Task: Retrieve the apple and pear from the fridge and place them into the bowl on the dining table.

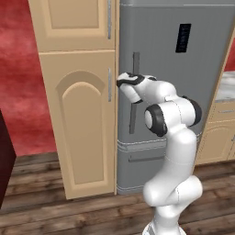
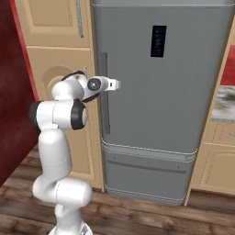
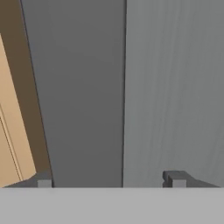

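The tall grey fridge (image 1: 183,114) (image 2: 174,114) stands with its door shut, so the apple and pear are hidden. The bowl and the dining table are out of view. My gripper (image 2: 110,85) (image 3: 109,179) is pressed up to the upper part of the long dark vertical handle (image 1: 133,121) (image 2: 105,114) (image 3: 83,96). In the hand view the two fingertips (image 3: 43,181) stand wide apart, one on each side of the handle. The handle lies nearer the left tip, and a gap shows on its right. The gripper is open and holds nothing.
A tan wooden cabinet (image 1: 82,119) (image 2: 50,46) with arched door panels adjoins the fridge on the left. Tan counter drawers (image 1: 220,137) (image 2: 220,151) stand to the right. A dark red piece of furniture (image 1: 4,156) sits at the far left on the wooden floor.
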